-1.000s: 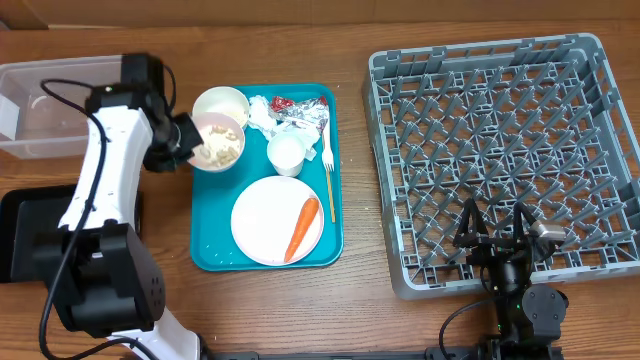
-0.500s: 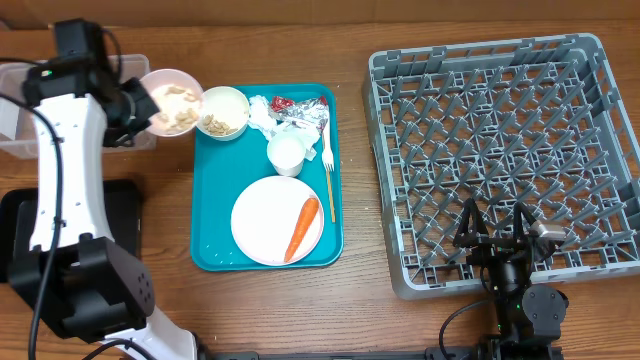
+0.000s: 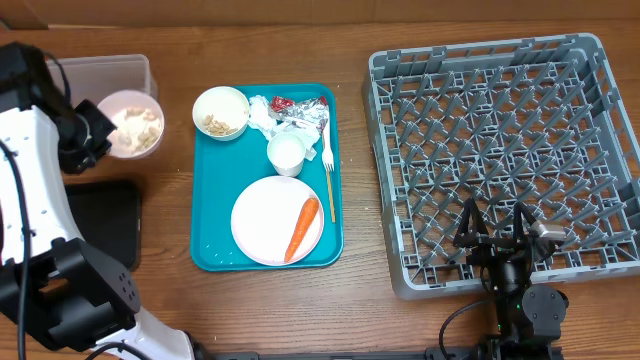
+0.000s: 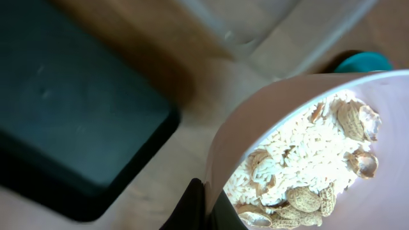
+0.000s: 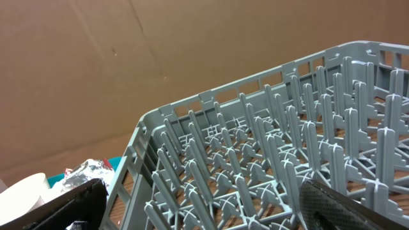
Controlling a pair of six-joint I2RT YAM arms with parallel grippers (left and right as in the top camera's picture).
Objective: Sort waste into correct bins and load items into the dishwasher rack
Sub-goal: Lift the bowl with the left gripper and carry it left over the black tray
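two white bowls are seen: one bowl [image 3: 130, 124] clamped at its rim by the left pincer [image 3: 95, 133] beside the clear tub [image 3: 120, 66], the other bowl [image 3: 220, 111] set on the teal tray [image 3: 210, 240]; the right pincer [image 3: 497, 222] is spread apart.

I see the desk [image 3: 355, 180] as brown wood with visible grain. The dishwasher rack [image 3: 500, 150] looks matt grey plastic, the teal tray [image 3: 212, 230] smooth plastic with a light shine. The tub [image 3: 120, 70] is clear plastic, the black tray [image 3: 105, 220] matt. The foil wrapper [image 3: 300, 113] is crinkled and shiny
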